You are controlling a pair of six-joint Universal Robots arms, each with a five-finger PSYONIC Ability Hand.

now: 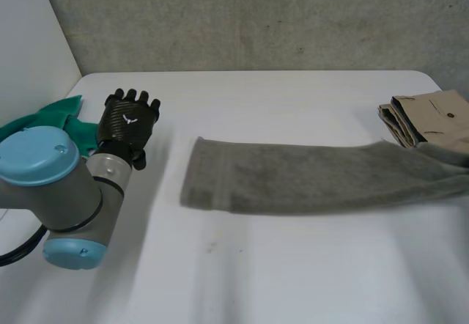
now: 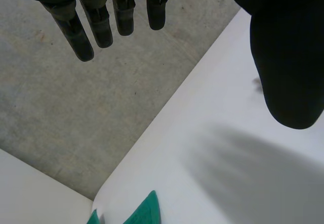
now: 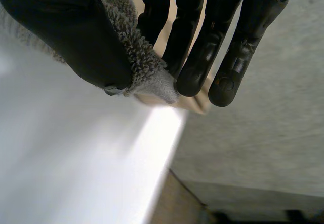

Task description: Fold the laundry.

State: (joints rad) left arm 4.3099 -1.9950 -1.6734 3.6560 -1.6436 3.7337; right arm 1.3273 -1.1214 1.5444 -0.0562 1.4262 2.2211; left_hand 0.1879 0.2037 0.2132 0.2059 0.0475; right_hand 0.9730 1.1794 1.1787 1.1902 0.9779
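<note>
Grey towel (image 1: 293, 177): stretched along bench (image 1: 256, 280), one end pinched by right robot hand (image 3: 76, 31), thumb against fingers. Left robot hand (image 1: 130, 122): spread, empty, beside green cloth (image 1: 58, 113). Khaki garment (image 1: 432, 119), possibly trousers: folded.

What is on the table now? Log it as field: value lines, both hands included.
surface: white table
in work: long grey terry towel, a folded strip across the table
left hand: open, holds nothing, near crumpled green cloth
right hand: pinches the towel between thumb and fingers
set aside: folded beige fabric garment, by the towel, on the robot's right
</note>
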